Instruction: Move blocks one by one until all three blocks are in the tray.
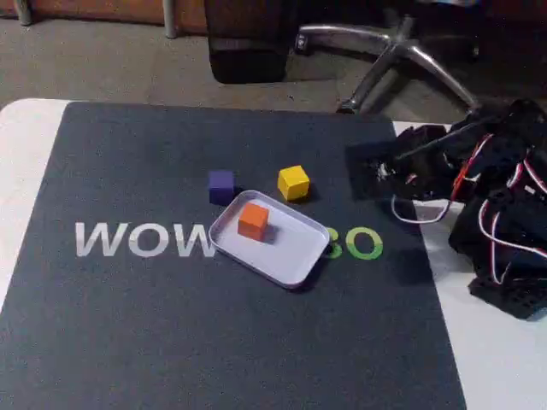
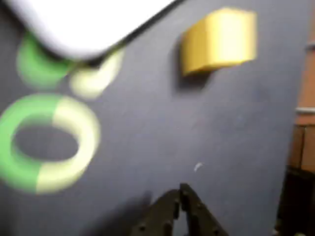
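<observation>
The pale tray lies mid-mat, and the orange block sits inside it near its left end. Outside the tray on the mat, just beyond its far rim, are the purple block and the yellow block. The arm is folded back at the right, and my gripper hovers to the right of the yellow block. In the wrist view the yellow block is up ahead, apart from the tray corner. The gripper enters from the bottom edge, its tips together and holding nothing.
A dark mat with white and green lettering covers the white table. The arm's base and cables crowd the right side. An office chair base stands on the floor beyond the table.
</observation>
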Robot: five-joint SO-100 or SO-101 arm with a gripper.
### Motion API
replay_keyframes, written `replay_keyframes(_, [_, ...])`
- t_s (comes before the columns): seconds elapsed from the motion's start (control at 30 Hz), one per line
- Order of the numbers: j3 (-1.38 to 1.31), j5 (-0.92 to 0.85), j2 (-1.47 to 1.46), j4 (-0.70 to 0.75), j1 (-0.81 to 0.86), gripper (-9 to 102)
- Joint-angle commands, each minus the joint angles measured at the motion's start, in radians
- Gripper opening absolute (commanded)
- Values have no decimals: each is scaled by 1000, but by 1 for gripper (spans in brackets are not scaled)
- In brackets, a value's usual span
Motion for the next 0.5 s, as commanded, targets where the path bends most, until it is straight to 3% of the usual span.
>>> replay_keyframes(0.0, [-6,170,26,-115,-77,-8])
replay_keyframes(0.2, [-9,414,6,-311,-150,-8])
replay_keyframes(0.47, [-91,497,2,-319,-164,-2])
